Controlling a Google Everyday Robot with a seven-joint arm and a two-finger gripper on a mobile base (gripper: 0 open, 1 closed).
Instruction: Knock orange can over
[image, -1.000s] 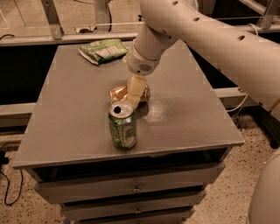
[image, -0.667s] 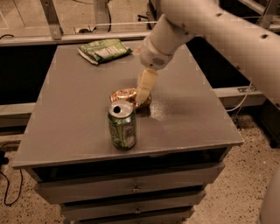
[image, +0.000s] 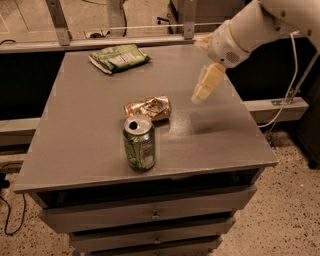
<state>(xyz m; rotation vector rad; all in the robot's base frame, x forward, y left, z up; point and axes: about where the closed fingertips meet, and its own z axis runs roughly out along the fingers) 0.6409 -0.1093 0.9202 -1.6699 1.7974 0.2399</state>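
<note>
Where the cream fingers (image: 207, 82) stand wide open on nothing, we note the gripper (image: 196, 100) hanging right of the dented orange-gold aluminium can (image: 148, 108), apart from it. That can lies toppled on the flat grey table (image: 80, 140). Upright green drink can (image: 139, 143) just in front of it; green foil packet (image: 119, 57) well behind it.

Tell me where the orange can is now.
In the camera view the orange can lies on its side near the table's middle, just behind the upright green can; the gripper hangs apart, towards the picture's right.
</note>
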